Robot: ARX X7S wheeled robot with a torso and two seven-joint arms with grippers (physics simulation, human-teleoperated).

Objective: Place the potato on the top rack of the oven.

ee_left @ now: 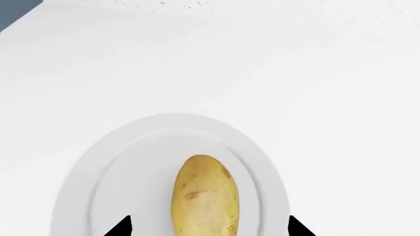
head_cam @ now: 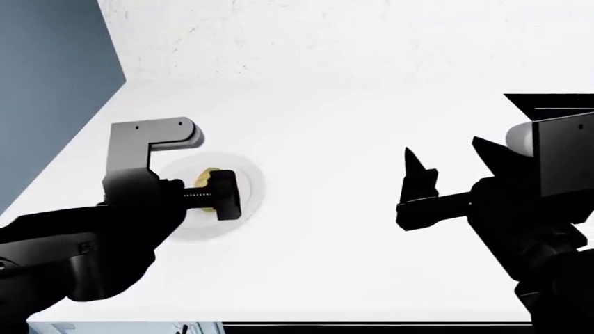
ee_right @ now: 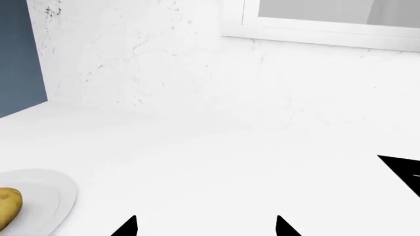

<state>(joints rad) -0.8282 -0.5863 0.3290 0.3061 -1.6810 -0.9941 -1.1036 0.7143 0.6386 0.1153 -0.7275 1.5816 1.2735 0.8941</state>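
Observation:
The potato (ee_left: 204, 196) is a yellow-tan speckled oval lying on a round white plate (ee_left: 85, 182) on the white counter. My left gripper (ee_left: 208, 227) is open right over it, one black fingertip on each side of the potato, with clear gaps to its skin. From the head, the left gripper (head_cam: 206, 189) covers most of the plate (head_cam: 250, 182), and only a sliver of the potato (head_cam: 209, 172) shows. My right gripper (head_cam: 444, 149) hangs open and empty above bare counter, well right of the plate. The right wrist view catches the potato (ee_right: 8, 206) at its edge. The oven and its top rack are out of view.
A white speckled wall (head_cam: 325, 42) backs the counter. A flat black cooktop panel (head_cam: 547, 104) lies at the far right, and its corner (ee_right: 402, 177) also shows in the right wrist view. The counter's front edge (head_cam: 371, 323) runs close to my body. A blue-grey wall (head_cam: 46, 83) stands at left.

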